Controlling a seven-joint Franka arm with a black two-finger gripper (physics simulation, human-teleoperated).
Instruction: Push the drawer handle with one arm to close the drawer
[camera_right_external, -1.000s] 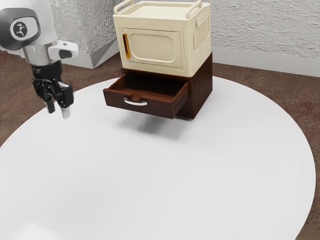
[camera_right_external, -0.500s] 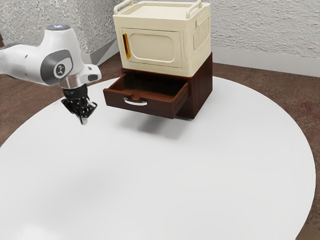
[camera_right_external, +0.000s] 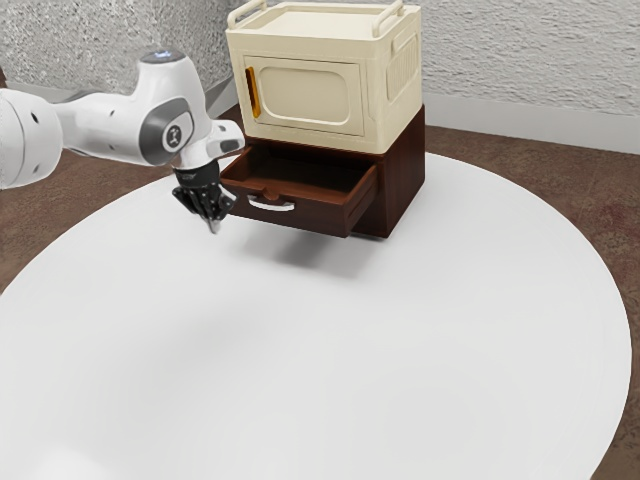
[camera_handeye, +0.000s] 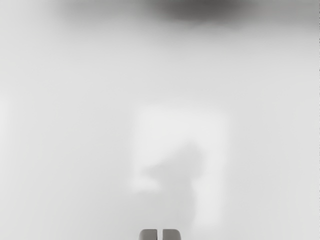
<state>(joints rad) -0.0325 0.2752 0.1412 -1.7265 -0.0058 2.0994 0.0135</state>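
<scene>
The drawer (camera_right_external: 325, 218) juts open under the cream box (camera_right_external: 310, 95), far across the table (camera_right_external: 320, 350). My fingers (camera_handeye: 171, 235), all but pressed together, sit left of the handle (camera_right_external: 271, 205). Sweeping right too early could clip its corner; pushing off-centre could jam it.

"What's moving?"
"The gripper (camera_right_external: 213, 227) is travelling toward the drawer (camera_right_external: 325, 217), and it's turning as it goes."
"And its fingers (camera_handeye: 148, 235)?"
"They're drawing close together."
</scene>
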